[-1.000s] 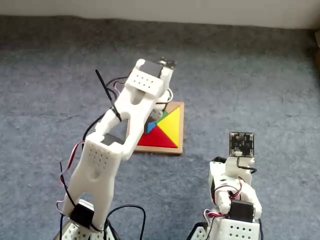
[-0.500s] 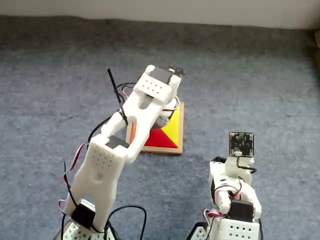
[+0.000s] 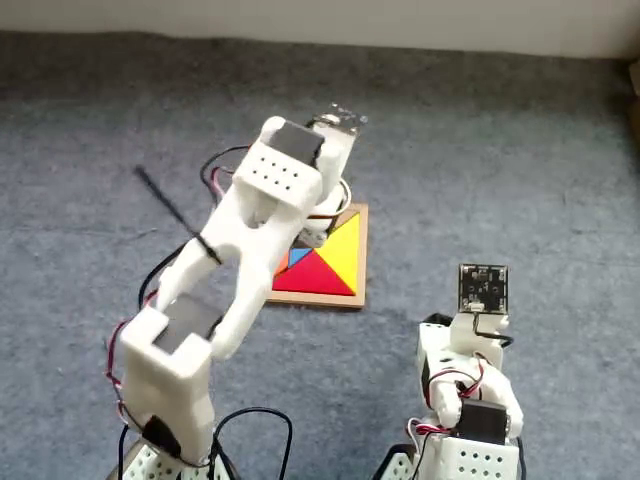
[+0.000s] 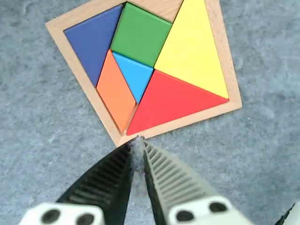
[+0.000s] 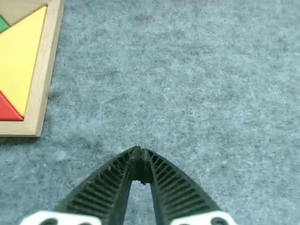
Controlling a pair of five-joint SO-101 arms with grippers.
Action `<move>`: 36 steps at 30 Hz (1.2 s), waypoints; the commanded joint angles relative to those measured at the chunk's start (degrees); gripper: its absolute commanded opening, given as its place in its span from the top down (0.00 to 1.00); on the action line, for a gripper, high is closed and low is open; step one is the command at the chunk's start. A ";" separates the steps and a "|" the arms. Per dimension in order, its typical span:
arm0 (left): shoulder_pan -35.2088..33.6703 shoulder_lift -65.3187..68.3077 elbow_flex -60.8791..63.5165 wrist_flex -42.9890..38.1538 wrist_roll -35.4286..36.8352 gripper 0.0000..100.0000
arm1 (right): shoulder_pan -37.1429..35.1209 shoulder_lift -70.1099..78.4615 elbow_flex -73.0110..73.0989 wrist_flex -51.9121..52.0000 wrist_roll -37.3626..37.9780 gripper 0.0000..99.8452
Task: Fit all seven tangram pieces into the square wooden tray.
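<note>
From above, we see the left arm [image 3: 265, 205] stretched out over the square wooden tray [image 3: 330, 298]. Its wrist covers the tray's left part, and the yellow triangle [image 3: 347, 248] and red triangle [image 3: 318, 277] lie open on the side toward the right arm [image 3: 465, 400], which sits folded well apart from the tray. In the left wrist view, the left gripper [image 4: 137, 143] has its two ribbed fingers pressed together to a narrow point with nothing between them. That point sits just at the tray's nearest corner, though we cannot tell whether it touches the rim. Closest ahead of the tips lie the red triangle and, edge to edge with it, the orange parallelogram [image 4: 115, 91]. The small light blue triangle [image 4: 134, 72] is wedged between those two and the green square [image 4: 140, 35]. Farther from the tips, the dark blue triangle [image 4: 93, 42] and the large yellow triangle flank the green square, and a patch of bare wood [image 4: 157, 5] shows at the tray's far edge between green and yellow. In the right wrist view, the right gripper [image 5: 139, 157] is likewise closed to a point and holds nothing, over the grey carpet [image 5: 187, 70]. One corner of the tray lies ahead of it and toward the left arm's side — apart from the tips, with yellow, red and a sliver of green inside the rim.
</note>
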 commanded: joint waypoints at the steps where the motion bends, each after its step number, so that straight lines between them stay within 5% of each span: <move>1: -0.92 -16.04 7.96 -0.44 0.62 0.99 | 0.57 -0.48 6.02 -0.22 -0.26 0.99; 7: -1.45 -39.34 30.64 -12.22 0.62 0.99 | 0.57 -0.48 6.02 -0.22 -0.26 0.99; 15: -11.91 -67.12 57.45 -27.43 0.26 0.99 | 0.48 -0.48 6.02 -0.22 -0.26 0.99; 28: -27.82 -96.75 84.09 -34.11 0.26 0.99 | 0.66 -0.48 6.02 -0.22 -0.26 0.99; 36: -29.85 -111.34 100.70 -38.24 0.18 0.99 | 0.75 -0.48 6.02 -0.22 -0.26 0.99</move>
